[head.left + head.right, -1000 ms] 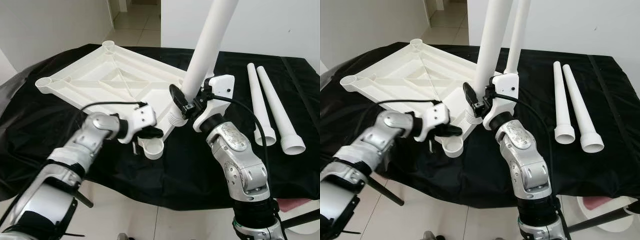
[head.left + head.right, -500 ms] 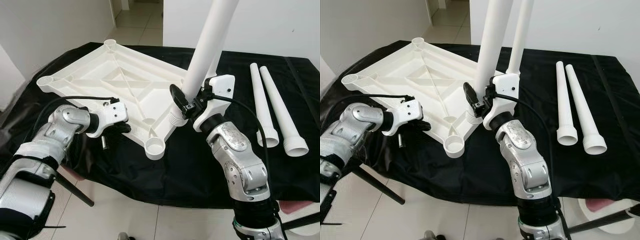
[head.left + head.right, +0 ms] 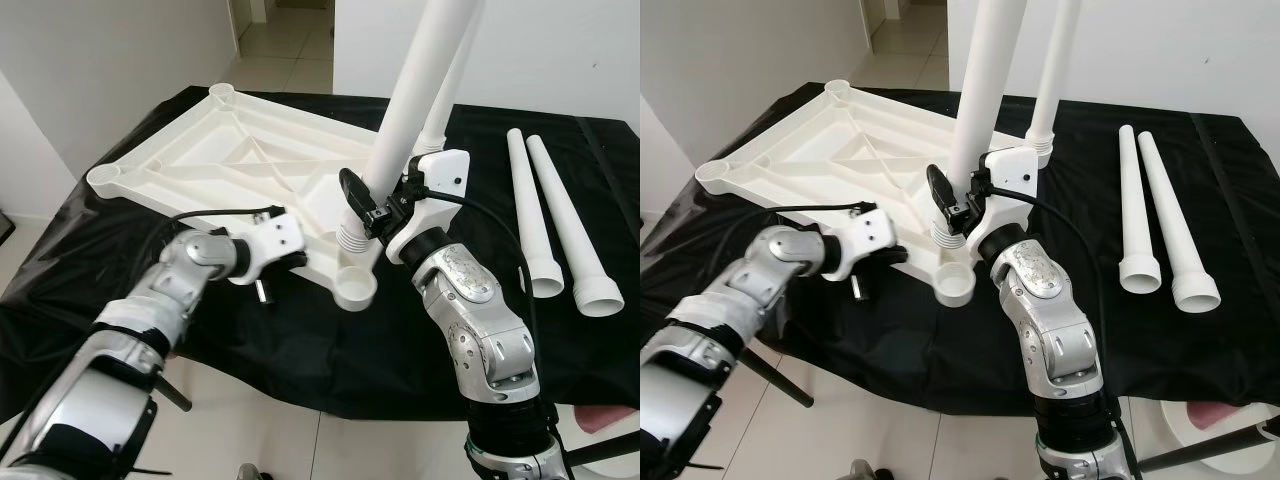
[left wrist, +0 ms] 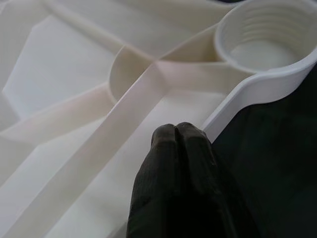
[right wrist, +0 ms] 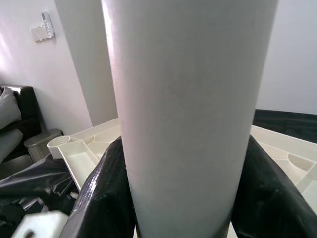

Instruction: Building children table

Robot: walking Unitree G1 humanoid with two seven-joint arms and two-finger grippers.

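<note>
Gripping upright leg (image 3: 410,130), right gripper (image 3: 365,205)

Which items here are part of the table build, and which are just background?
In the job:
- white plastic tabletop, upside down
- white plastic leg held by the right gripper
- second leg standing in the far corner
- two loose white legs
- left gripper at the tabletop's edge

Lying about:
- black cloth
- pink-and-white object on the floor
</note>
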